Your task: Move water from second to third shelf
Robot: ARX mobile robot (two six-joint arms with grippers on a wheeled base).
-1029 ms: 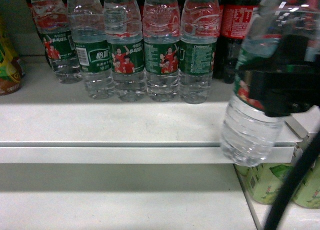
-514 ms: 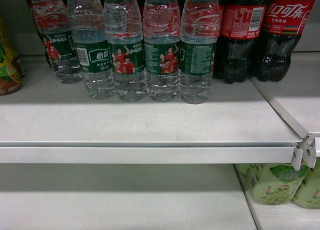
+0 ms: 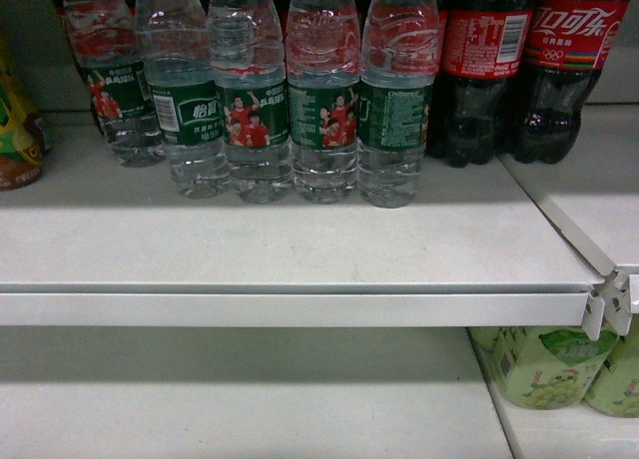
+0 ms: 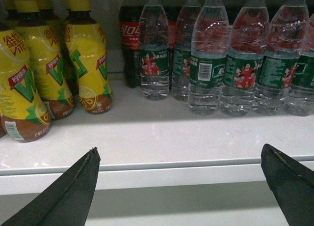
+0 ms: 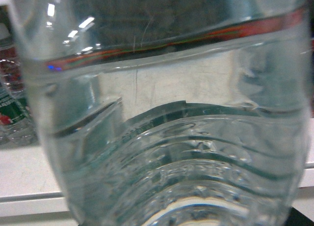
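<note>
A clear water bottle [image 5: 167, 137] fills the right wrist view, pressed close to the camera. My right gripper is shut on it; its fingers are hidden behind the bottle, and neither shows in the head view. A row of water bottles [image 3: 321, 100] with green and red labels stands at the back of the white shelf [image 3: 300, 249]. My left gripper [image 4: 179, 150] is open in front of that shelf's front edge, nothing between its fingers, with the same water bottles [image 4: 245, 64] beyond it.
Cola bottles [image 3: 559, 70] stand right of the water. Yellow drink bottles [image 4: 88, 59] stand at the left of the shelf. Below lies another white shelf [image 3: 250, 409] with green drink containers [image 3: 544, 364] at its right. A shelf bracket [image 3: 609, 304] sticks out at the right edge.
One second ago the right gripper held the water bottle at the right of the head view, in front of the shelf edge. Both have since left that view.
</note>
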